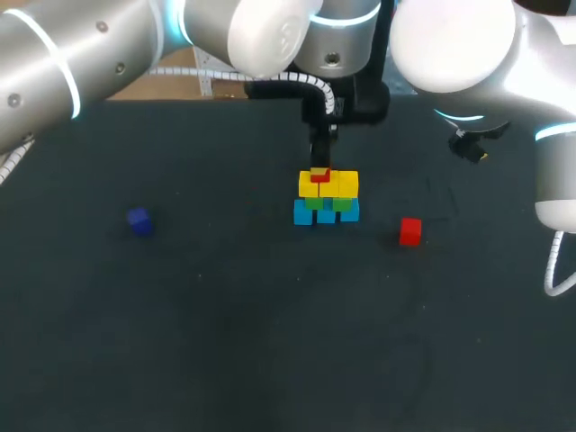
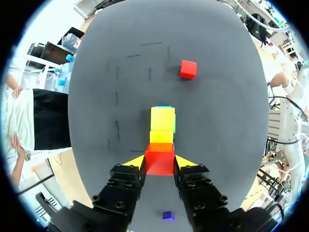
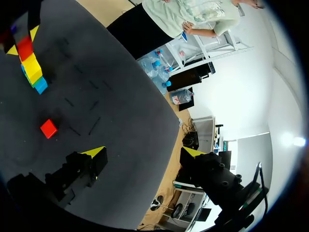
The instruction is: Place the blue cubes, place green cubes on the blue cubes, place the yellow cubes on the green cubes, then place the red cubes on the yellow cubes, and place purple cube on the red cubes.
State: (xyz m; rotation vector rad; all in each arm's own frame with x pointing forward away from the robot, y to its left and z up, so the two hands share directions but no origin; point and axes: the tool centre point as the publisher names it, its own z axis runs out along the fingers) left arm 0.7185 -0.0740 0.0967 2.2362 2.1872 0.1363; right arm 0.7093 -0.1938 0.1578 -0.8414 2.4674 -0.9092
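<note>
left gripper (image 2: 161, 163): mine, clamped on red cube (image 2: 159, 153)
yellow cubes (image 2: 162, 119): 12 o'clock of it, maybe touching
right gripper (image 3: 145, 153): wide

Cubes stood stacked at the middle of the counter (image 1: 270, 342): blue cubes (image 1: 326, 216) in a bottom row, green cubes (image 1: 342, 204) on them, yellow cubes (image 1: 346, 184) above. A red cube (image 1: 319, 175) sat at the top of the yellow layer, toward its left, clamped between the fingers of the left gripper (image 2: 160, 162). A second red cube (image 1: 410, 231) lay alone near the stack's right; the purple cube (image 1: 139, 221) lay well apart on the left.
</note>
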